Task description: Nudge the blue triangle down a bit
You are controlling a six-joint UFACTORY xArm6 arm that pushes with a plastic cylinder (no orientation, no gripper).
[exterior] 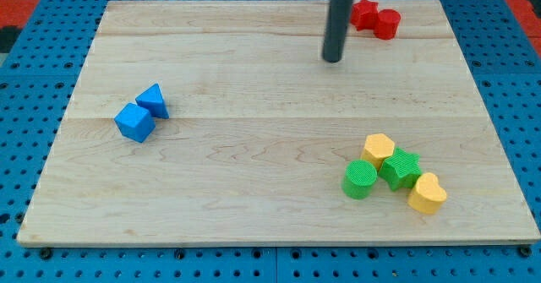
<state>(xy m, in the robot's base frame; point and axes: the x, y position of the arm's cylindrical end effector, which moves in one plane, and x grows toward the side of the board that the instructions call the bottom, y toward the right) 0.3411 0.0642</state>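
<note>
The blue triangle [153, 100] lies on the wooden board [270, 122] at the view's left, touching a blue cube [134, 122] just below and left of it. My tip [333, 60] is the lower end of the dark rod near the view's top, right of centre. It stands far to the right of the blue triangle and slightly higher in the view, touching no block.
A red star-like block [364, 13] and a red cylinder [387, 24] sit at the top right, close to the rod. At the lower right are a yellow hexagon [379, 149], a green cylinder [359, 179], a green star-like block [400, 168] and a yellow heart [426, 193].
</note>
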